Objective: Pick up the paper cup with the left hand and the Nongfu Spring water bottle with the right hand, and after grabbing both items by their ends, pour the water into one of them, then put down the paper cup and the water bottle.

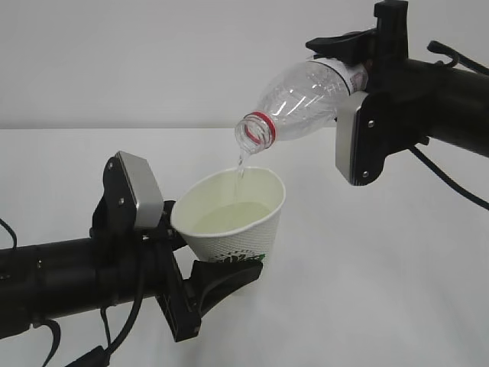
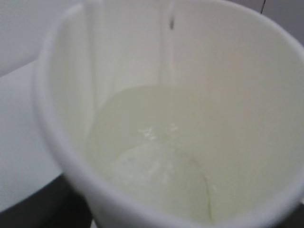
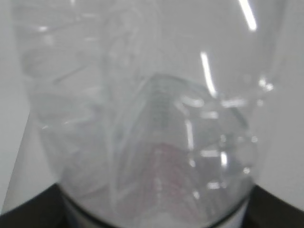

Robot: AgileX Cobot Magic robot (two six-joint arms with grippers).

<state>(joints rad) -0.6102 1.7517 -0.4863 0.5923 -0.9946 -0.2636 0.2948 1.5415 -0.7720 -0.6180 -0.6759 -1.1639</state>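
Observation:
The white paper cup (image 1: 233, 210) with its green logo is held off the table, tilted slightly, with my left gripper (image 1: 200, 252) shut on its lower end. Pale water (image 1: 229, 218) lies in its bottom. Above it the clear Nongfu Spring water bottle (image 1: 302, 95) is tipped mouth-down to the left, its red neck ring over the cup. My right gripper (image 1: 348, 73) is shut on the labelled rear end. A thin stream of water (image 1: 241, 164) falls into the cup. The left wrist view is filled by the cup's inside (image 2: 228, 95) and the water (image 2: 156, 161). The bottle (image 3: 142, 118) fills the right wrist view.
A white table (image 1: 397, 290) stretches under both arms, with a pale wall behind. The left arm (image 1: 69, 283) lies low at the front left. From the upper right comes the right arm (image 1: 451, 92), its cable looping below it.

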